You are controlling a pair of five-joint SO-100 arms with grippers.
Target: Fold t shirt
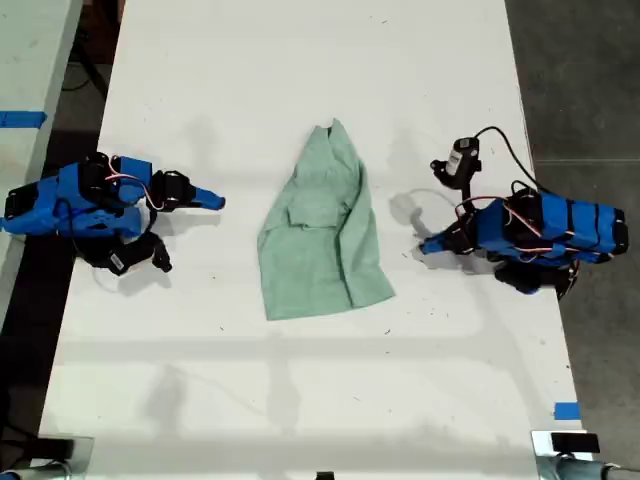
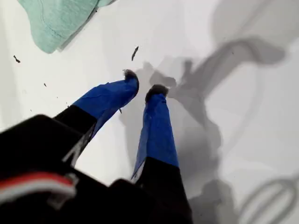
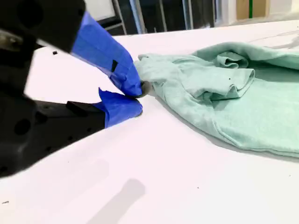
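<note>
Shirt: lies on the bench between the two sets of fingers, touched by neither. It is not spread flat. One long side appears turned in over the body, giving a narrow shape: pointed at one end, wider at the hem end. A sleeve sits bunched on top near the middle. The edges are uneven and the cloth shows wrinkles.

Progress (judgement): a lengthwise fold looks at least partly made, but roughly. No crosswise fold is visible, as hem and collar ends lie well apart. Remaining work is likely to square the side fold, flatten the sleeve, then bring one end over the other.

My first gripper: the fingers point down at bare bench with a narrow gap between the tips and nothing held. A hem corner of the shirt lies ahead of the tips and to one side, near but apart.

My second gripper: the fingers are drawn together at the tips and low over the bench, with nothing clamped. A long side of the shirt lies just beyond the tips. Whether cloth touches them cannot be told from the second wrist view, but the exterior view shows bare bench between them.
</note>
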